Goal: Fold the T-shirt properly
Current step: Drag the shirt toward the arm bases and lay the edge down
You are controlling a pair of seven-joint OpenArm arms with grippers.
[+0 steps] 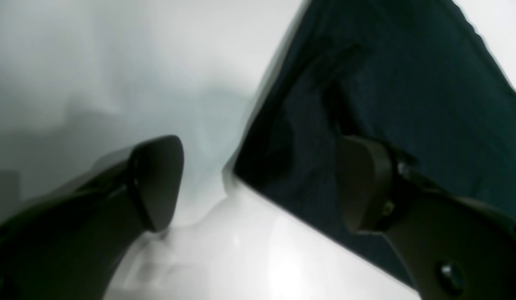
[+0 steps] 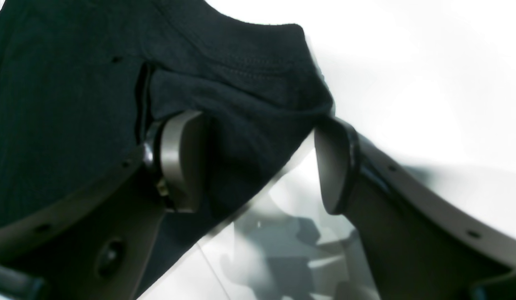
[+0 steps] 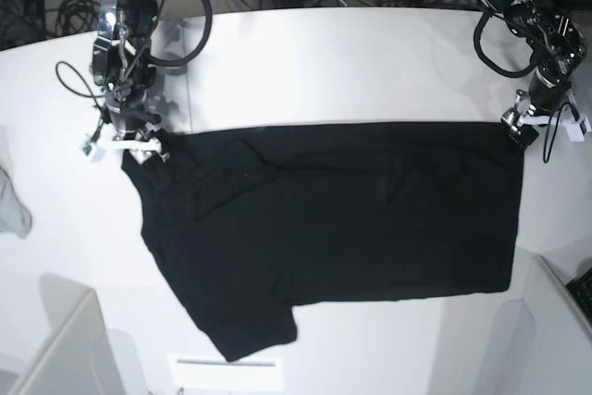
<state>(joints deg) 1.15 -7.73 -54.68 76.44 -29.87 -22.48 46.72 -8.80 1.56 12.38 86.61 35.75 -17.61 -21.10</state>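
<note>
Black T-shirt spread flat on the white worktop

The worktop [image 3: 370, 53] bears the T-shirt [image 3: 342, 219] across its middle; the left gripper [image 1: 258, 183] and right gripper [image 2: 258, 162] hang released at the shirt's two far corners, one finger over cloth.

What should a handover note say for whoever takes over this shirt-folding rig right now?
Left gripper: open, one finger over the T-shirt corner, gripping nothing.
Right gripper: open, straddling the shirt edge near a stitched hem, not clamped.
T-shirt: spread plain black side up on the white table, one sleeve toward the near edge; appears folded in half, though layers are hard to tell.
Left: close both grippers on the far corners and make the next fold.
</note>
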